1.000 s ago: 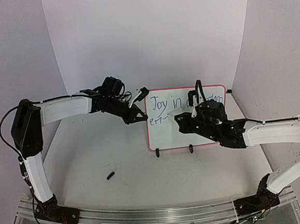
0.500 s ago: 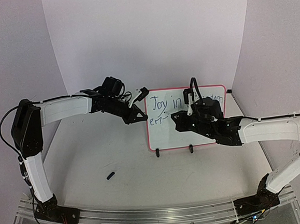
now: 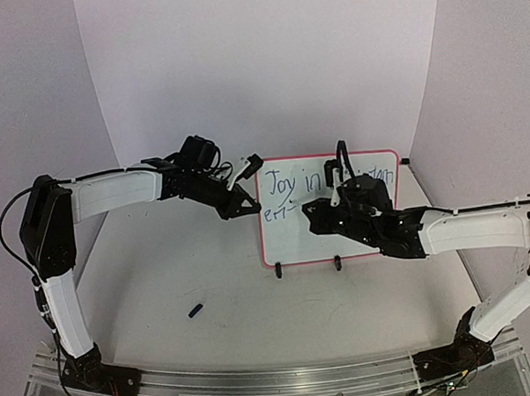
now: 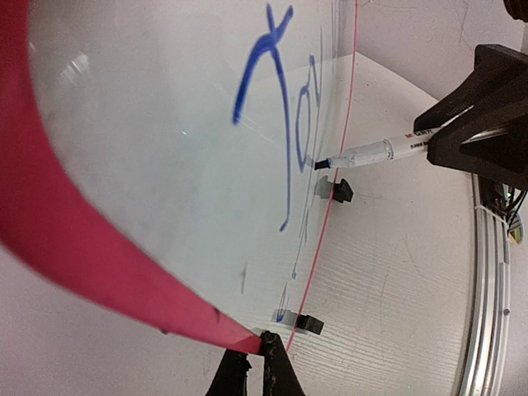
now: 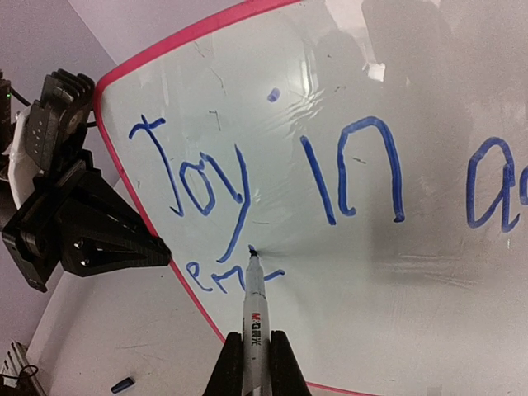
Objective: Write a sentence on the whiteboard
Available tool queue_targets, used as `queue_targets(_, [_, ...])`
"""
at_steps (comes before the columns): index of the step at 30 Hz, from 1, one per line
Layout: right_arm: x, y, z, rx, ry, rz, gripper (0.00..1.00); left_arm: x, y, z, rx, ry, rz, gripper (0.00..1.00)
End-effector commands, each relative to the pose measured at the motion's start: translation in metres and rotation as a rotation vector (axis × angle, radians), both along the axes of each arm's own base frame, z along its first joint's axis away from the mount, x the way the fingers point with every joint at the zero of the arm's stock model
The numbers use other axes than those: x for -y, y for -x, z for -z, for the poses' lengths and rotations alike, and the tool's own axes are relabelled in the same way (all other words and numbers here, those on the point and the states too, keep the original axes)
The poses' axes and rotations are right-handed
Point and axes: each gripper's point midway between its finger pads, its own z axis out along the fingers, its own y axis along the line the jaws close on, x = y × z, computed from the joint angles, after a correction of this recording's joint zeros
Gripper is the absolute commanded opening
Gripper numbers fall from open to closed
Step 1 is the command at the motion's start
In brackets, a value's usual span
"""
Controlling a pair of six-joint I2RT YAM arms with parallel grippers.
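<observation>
Your left hand is clamped shut on the left rim of the whiteboard, which stands upright on the bench. Your right hand is closed tight on a marker, whose tip touches the board just below "Joy" in the sentence.

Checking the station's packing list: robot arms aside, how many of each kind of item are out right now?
Whiteboard: 1
Marker: 1
Small dark cap-like piece: 1
Black clip feet: 2
Total: 5
</observation>
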Motion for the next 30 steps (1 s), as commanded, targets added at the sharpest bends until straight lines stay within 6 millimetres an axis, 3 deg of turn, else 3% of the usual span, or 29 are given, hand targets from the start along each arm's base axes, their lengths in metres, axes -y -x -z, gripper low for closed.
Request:
queue_targets(1, [0.010, 0.002, 0.018, -0.047, 0.003, 0.030, 0.00, -0.016, 0.023, 0.040, -0.061, -0.164, 0.027, 0.00])
queue_targets(11, [0.012, 0.008, 0.035, -0.094, 0.001, 0.022, 0.00, -0.016, 0.023, 0.040, -0.061, -0.165, 0.026, 0.00])
queue_targets(19, [0.022, 0.006, 0.007, -0.030, -0.008, 0.056, 0.00, -0.015, 0.023, 0.040, -0.061, -0.164, 0.027, 0.00])
queue_targets(24, [0.018, 0.014, -0.010, 0.031, -0.043, -0.007, 0.00, -0.015, 0.023, 0.039, -0.060, -0.163, 0.027, 0.00])
queue_targets(30, [0.019, 0.016, 0.009, -0.005, -0.021, -0.012, 0.00, -0.016, 0.023, 0.039, -0.059, -0.166, 0.025, 0.00])
